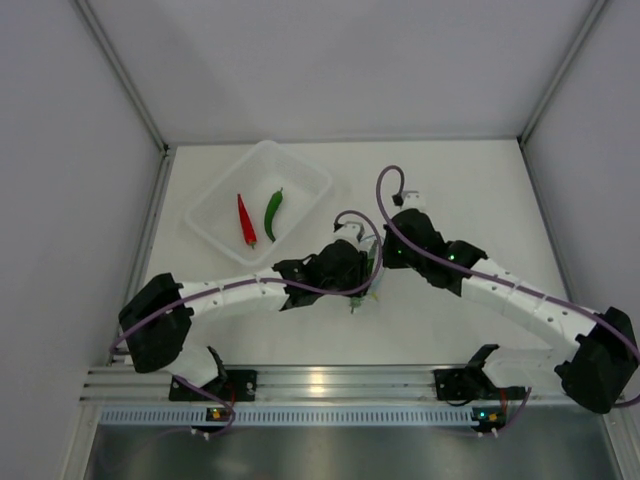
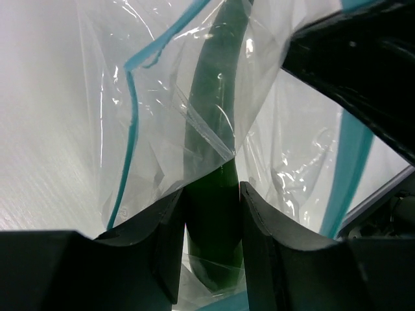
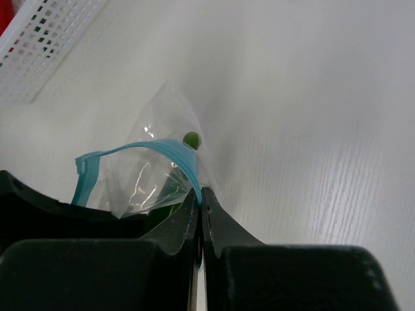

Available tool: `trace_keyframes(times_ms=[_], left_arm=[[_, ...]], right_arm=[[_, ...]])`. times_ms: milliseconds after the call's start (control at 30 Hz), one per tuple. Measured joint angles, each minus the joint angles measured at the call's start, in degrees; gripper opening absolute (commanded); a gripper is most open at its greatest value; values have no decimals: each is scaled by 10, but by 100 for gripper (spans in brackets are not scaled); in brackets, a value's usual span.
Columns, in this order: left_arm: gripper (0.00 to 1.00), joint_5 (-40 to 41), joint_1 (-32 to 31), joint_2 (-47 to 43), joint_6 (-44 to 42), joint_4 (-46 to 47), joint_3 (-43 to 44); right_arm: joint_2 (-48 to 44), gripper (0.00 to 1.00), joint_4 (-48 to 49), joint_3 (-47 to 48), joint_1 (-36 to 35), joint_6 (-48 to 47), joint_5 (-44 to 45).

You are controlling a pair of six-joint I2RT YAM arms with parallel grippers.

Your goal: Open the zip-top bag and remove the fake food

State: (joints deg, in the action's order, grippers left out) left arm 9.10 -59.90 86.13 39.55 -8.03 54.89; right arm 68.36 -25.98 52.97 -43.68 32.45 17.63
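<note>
Zip-top bag (image 1: 372,285) of clear, crinkly plastic is being held just above the white table (image 1: 470,190) near its middle. In the top view it is largely hidden by the two wrists, so its lie cannot be told there. The left gripper (image 1: 362,268) and right gripper (image 1: 388,258) are facing each other across it, probably so that one anchors the plastic while the other draws the food out. Behind and to the left, a red plastic chili pepper (image 1: 245,222) and a green plastic chili pepper (image 1: 273,212) are lying side by side in the white rectangular basket (image 1: 300,168), so two pieces appear to be out already.

In the left wrist view, a dark green chili pepper (image 2: 211,214) is being pinched between the left gripper's fingers (image 2: 165,246). The jaws are standing partway closed, with a pad touching each flank. Whether film lies between pad and pepper cannot be told. Its long axis is running along the fingers, with the blunt end toward the palm and the rest pointing away into the bag. The teal zip strip (image 2: 133,97) is gaping in a loose loop.

In the right wrist view, the right gripper's jaws are being kept shut tight on that strip at the bag's mouth, apparently to hold the mouth up and open. The pepper's green tip is showing at the bag's far side, pointing away from the jaws.
</note>
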Motion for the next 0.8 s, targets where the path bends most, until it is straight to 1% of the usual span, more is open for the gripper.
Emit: trace_keyframes(times_ms=[167, 300, 500, 600, 800], left_arm=[[0, 32, -2, 9, 22, -12, 0], [0, 74, -3, 9, 47, -29, 3], [0, 139, -4, 9, 97, -53, 24], [0, 158, -4, 9, 117, -60, 31], [0, 162, 6, 4, 171, -61, 32]], right_arm=[[-25, 0, 33, -18, -1, -2, -51], [-45, 0, 53, -47, -31, 2, -62], [-50, 0, 68, -66, -125, 19, -9], [-53, 0, 81, -81, -142, 31, 28], [-57, 0, 102, -112, -155, 51, 80]])
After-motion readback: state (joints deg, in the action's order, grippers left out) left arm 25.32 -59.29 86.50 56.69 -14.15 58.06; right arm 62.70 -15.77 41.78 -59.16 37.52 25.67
